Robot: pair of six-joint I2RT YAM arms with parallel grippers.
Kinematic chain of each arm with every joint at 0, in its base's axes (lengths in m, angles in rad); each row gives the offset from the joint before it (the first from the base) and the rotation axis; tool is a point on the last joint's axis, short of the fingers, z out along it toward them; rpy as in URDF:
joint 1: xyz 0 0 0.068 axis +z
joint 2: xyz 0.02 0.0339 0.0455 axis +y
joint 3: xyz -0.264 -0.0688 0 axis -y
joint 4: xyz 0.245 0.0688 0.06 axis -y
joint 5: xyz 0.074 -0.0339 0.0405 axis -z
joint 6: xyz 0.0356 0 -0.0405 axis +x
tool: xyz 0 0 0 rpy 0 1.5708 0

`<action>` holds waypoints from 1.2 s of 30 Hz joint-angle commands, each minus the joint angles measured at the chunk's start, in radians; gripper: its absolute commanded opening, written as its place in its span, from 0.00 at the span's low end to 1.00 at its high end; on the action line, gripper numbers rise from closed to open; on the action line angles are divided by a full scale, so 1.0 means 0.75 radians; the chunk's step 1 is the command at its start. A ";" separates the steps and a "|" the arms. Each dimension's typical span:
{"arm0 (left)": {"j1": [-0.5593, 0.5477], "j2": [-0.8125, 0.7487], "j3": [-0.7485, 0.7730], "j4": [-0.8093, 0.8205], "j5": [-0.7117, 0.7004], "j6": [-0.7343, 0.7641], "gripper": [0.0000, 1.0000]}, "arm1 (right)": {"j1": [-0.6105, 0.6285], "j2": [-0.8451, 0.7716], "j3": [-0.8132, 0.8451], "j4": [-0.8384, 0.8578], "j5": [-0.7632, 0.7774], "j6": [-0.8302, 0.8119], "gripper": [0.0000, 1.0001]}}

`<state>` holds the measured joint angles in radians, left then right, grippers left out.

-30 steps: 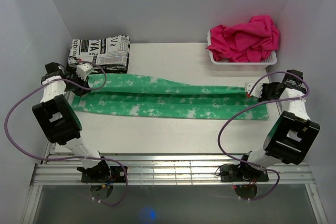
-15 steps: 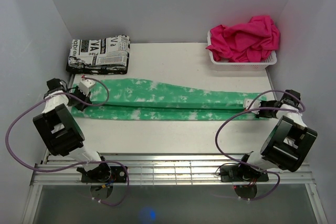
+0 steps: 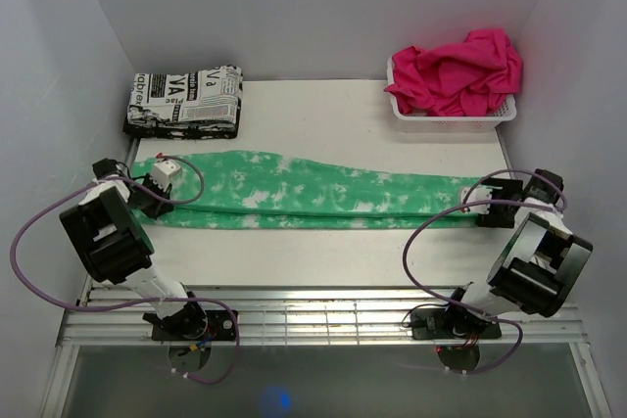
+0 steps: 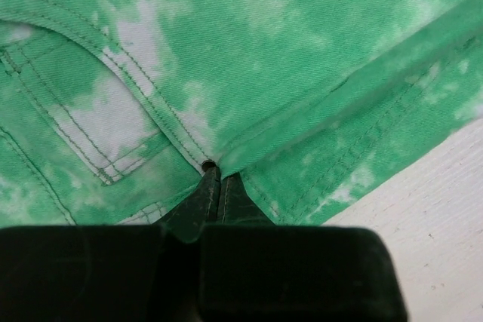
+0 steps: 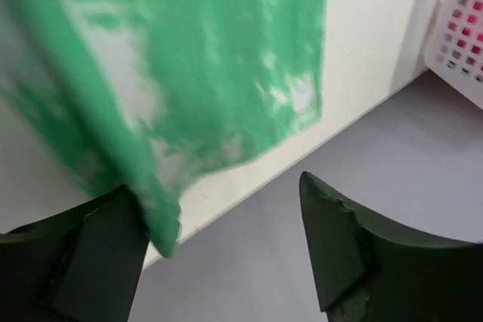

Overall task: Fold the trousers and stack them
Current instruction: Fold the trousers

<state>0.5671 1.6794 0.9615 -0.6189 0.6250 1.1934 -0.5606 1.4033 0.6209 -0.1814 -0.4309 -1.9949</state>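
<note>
The mint green, white-blotched trousers (image 3: 313, 195) lie as one long folded band across the table, waist at the left and hems at the right. My left gripper (image 3: 155, 195) is at the waist end. In the left wrist view its jaws (image 4: 215, 175) are shut on a pinch of the trousers (image 4: 287, 50) beside a pocket seam. My right gripper (image 3: 482, 210) is at the hem end with its jaws wide open (image 5: 226, 194). The blurred hem of the trousers (image 5: 189, 50) hangs against the left finger (image 5: 106, 254), and nothing lies between the fingers.
A folded black-and-white newsprint cloth (image 3: 186, 102) sits at the back left. A white basket (image 3: 451, 116) holding pink cloth (image 3: 456, 70) stands at the back right; its corner (image 5: 460, 43) shows in the right wrist view. The table's right edge and the grey wall are close to my right gripper.
Both grippers came toward the near side, drawing the far edge of the trousers over the near one into a narrower band. The right gripper has opened and let go of the hem.
</note>
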 commanded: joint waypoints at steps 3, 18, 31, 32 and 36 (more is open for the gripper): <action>0.035 -0.022 0.043 -0.111 -0.071 0.045 0.00 | 0.060 0.056 0.484 -0.381 0.047 0.070 0.91; -0.089 -0.229 -0.233 -0.156 -0.016 -0.257 0.00 | 1.170 0.109 0.866 -0.438 -0.338 1.964 0.34; -0.325 0.084 0.019 -0.116 0.024 -0.691 0.00 | 1.383 0.485 0.864 0.062 -0.418 2.789 0.08; -0.325 0.123 0.041 -0.120 0.034 -0.722 0.00 | 1.418 0.457 0.847 0.108 -0.387 2.801 0.08; -0.327 0.186 0.145 -0.203 0.081 -0.724 0.00 | 1.671 0.297 0.647 0.509 -0.161 2.801 0.08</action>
<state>0.3336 1.7668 1.0473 -0.7662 0.6750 0.6788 0.5705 1.7458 1.1683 -0.0647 -0.6441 0.0578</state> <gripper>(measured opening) 0.008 0.084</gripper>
